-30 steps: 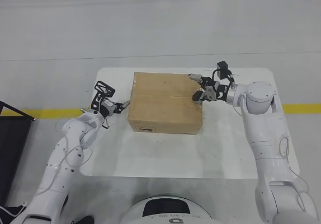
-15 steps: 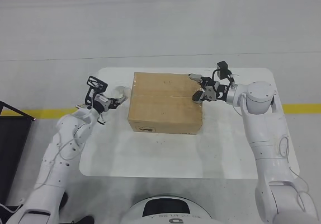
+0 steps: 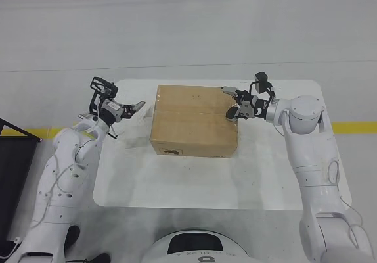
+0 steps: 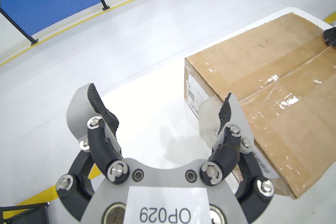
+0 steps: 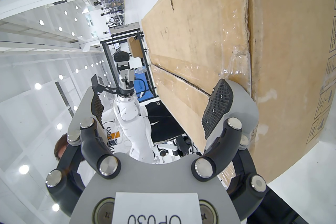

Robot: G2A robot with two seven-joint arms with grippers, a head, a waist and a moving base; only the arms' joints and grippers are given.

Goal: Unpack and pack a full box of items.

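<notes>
Now left gripper (image 4: 160, 96) and right gripper (image 5: 157, 93) gape beside box (image 3: 195, 121) on white table (image 3: 195, 181).

Closed taped cardboard box (image 3: 194, 120) on table (image 3: 188, 184)

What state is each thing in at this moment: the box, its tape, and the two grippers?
cardboard box, closed, both top flaps down, flat on the table.
clear tape, wrinkled, stuck over the top seam.
left gripper, open, beside one end of the box and apart from it, a translucent scrap clinging to one finger.
right gripper, open, at the opposite end by the seam.
</notes>
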